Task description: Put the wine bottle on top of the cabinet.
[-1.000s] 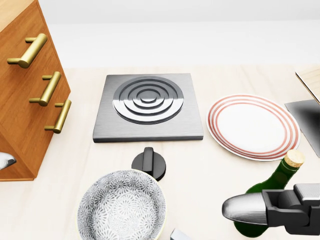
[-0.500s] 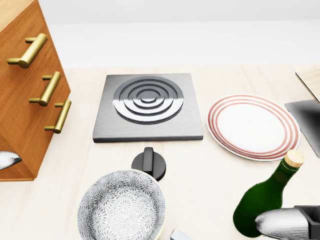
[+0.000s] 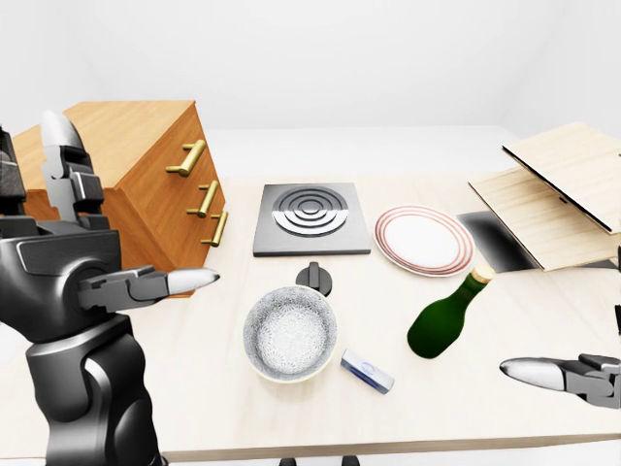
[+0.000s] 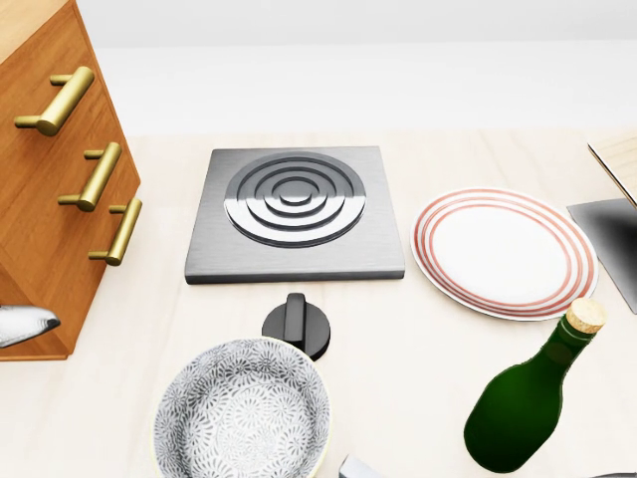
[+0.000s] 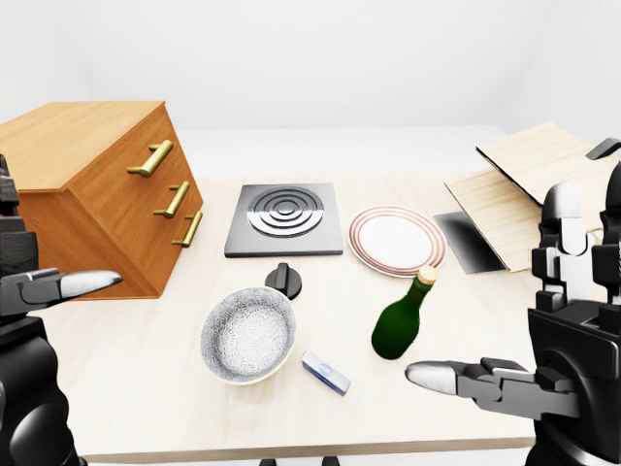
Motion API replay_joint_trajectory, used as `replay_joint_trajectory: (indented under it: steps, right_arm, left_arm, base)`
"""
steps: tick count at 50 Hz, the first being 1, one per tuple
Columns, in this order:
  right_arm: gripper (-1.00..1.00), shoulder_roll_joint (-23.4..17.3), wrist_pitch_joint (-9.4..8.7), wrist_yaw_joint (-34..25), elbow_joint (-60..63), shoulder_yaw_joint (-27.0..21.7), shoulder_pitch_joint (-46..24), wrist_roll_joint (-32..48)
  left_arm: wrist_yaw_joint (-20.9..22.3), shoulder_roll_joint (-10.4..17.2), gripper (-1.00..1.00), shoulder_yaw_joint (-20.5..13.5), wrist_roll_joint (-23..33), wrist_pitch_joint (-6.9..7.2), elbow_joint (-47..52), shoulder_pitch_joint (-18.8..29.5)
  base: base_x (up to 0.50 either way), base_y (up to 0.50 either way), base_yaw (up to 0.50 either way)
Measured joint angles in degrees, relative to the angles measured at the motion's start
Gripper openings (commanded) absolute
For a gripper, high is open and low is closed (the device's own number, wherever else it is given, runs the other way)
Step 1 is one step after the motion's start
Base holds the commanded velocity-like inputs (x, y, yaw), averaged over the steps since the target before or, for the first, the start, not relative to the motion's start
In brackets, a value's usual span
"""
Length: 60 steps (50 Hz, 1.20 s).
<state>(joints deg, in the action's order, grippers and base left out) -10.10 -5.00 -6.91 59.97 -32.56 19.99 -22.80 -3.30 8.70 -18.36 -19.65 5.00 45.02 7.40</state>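
The green wine bottle [image 4: 526, 403] with a cork rests on the table at the lower right of the head view. It leans with the cork toward the upper right, and nothing touches it. The wooden cabinet [image 5: 92, 189], with three brass handles and a flat top [image 5: 68, 131], stands at the left. My left hand [image 3: 126, 223] is open in front of the cabinet, one fingertip [image 4: 25, 324] showing at the head view's left edge. My right hand [image 5: 495, 291] is open, below and to the right of the bottle and apart from it.
A grey hob plate [image 4: 296, 214] lies mid-table with a black knob [image 4: 297, 324] below it. A patterned bowl [image 4: 242, 410], a striped plate [image 4: 504, 251] and a small blue-white object [image 3: 367, 371] lie nearby. Wooden boards [image 3: 553, 194] are stacked at the right.
My right hand has drawn back from the bottle, down and right out of the head view. The left fingertip has crept a little further in from the left. The bottle stays put.
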Motion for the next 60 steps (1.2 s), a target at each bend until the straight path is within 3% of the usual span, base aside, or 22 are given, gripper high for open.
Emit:
replay_joint_trajectory:
  steps: [10, 20, 41, 60]
  right_arm:
    - [1.0, 8.7, 0.0, -10.0, -2.1, -4.1, -3.5, 7.9]
    - [1.0, 11.9, 0.0, -13.1, -9.3, -4.5, -5.4, 11.2]
    - [1.0, 11.9, 0.0, -12.9, -24.2, -3.5, -6.2, 11.5]
    - [1.0, 6.9, 0.0, -7.7, -42.9, 2.5, -10.4, 11.5]
  left_arm:
    - [0.6, -0.3, 1.0, 0.0, 0.4, 0.0, -0.1, -0.4]
    - [0.8, -0.4, 1.0, 0.0, 0.5, 0.0, -0.4, -0.5]
    - [1.1, -0.5, 1.0, 0.0, 0.8, 0.0, -0.9, -0.8]
    - [1.6, -0.8, 1.0, 0.1, 1.4, 0.0, -3.0, -1.3]
  base:
    - [0.0, 0.0, 0.0]
    - [0.0, 0.0, 0.0]
    - [0.0, 0.0, 0.0]
    - [0.0, 0.0, 0.0]
